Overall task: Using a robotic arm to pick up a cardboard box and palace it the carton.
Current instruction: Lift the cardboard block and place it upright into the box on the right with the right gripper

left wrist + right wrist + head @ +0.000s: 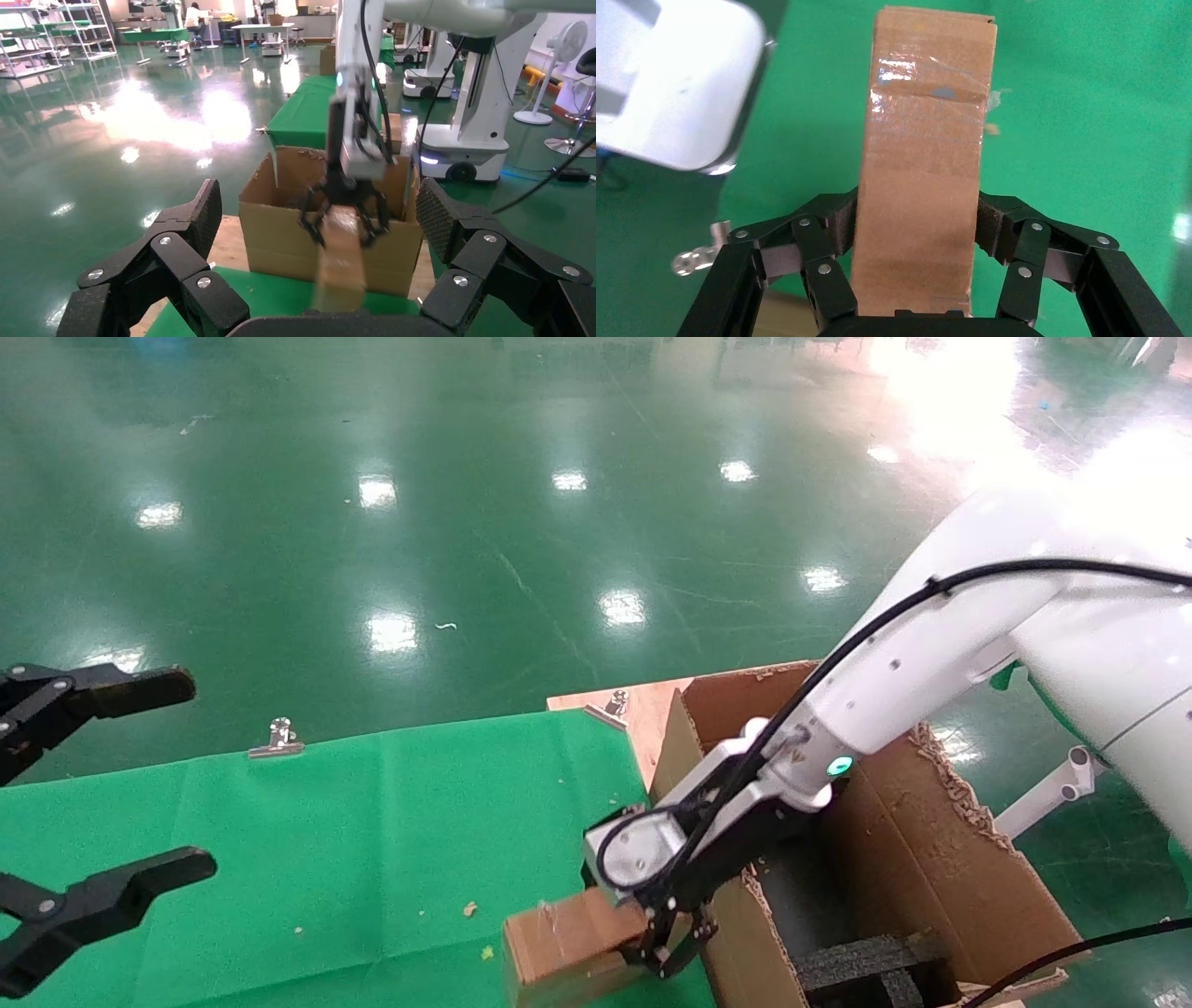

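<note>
My right gripper is shut on the small brown cardboard box, holding it by one end just above the green cloth, right beside the carton's near wall. In the right wrist view the cardboard box runs between the black pads, with tape across its face. The carton stands open to the right, with ragged flaps and black foam inside. The left wrist view shows the right gripper holding the cardboard box in front of the carton. My left gripper is open and idle at the far left.
A green cloth covers the table, held by metal clips at its far edge. A bare wooden strip lies between cloth and carton. Small crumbs dot the cloth. Shiny green floor lies beyond.
</note>
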Controlling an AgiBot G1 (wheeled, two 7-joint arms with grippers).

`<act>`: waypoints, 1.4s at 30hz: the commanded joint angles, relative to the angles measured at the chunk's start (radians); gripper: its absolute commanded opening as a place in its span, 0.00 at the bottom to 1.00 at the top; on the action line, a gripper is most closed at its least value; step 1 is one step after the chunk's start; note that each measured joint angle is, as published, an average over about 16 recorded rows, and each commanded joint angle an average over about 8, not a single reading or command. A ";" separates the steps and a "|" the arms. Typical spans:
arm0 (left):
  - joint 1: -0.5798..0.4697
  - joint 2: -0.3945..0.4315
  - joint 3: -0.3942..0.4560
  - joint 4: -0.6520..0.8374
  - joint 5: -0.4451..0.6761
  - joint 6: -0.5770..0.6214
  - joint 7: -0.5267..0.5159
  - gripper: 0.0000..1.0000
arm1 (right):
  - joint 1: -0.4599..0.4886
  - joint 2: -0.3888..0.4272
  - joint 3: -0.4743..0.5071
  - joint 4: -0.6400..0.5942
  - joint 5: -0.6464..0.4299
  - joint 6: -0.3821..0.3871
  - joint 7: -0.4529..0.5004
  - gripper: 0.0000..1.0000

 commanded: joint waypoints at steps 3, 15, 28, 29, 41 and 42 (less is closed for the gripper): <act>0.000 0.000 0.000 0.000 0.000 0.000 0.000 1.00 | 0.036 0.019 0.010 -0.014 0.029 -0.002 -0.002 0.00; 0.000 0.000 0.000 0.000 0.000 0.000 0.000 1.00 | 0.291 0.075 -0.024 -0.104 0.127 -0.020 -0.055 0.00; 0.000 0.000 0.000 0.000 0.000 0.000 0.000 1.00 | 0.492 0.214 -0.179 -0.150 0.136 -0.023 -0.081 0.00; 0.000 0.000 0.000 0.000 0.000 0.000 0.000 1.00 | 0.510 0.230 -0.197 -0.153 0.129 -0.024 -0.080 0.00; 0.000 0.000 0.000 0.000 0.000 0.000 0.000 1.00 | 0.602 0.383 -0.412 -0.207 0.096 -0.020 -0.032 0.00; 0.000 0.000 0.000 0.000 0.000 0.000 0.000 1.00 | 0.598 0.389 -0.425 -0.219 0.099 -0.018 -0.023 0.00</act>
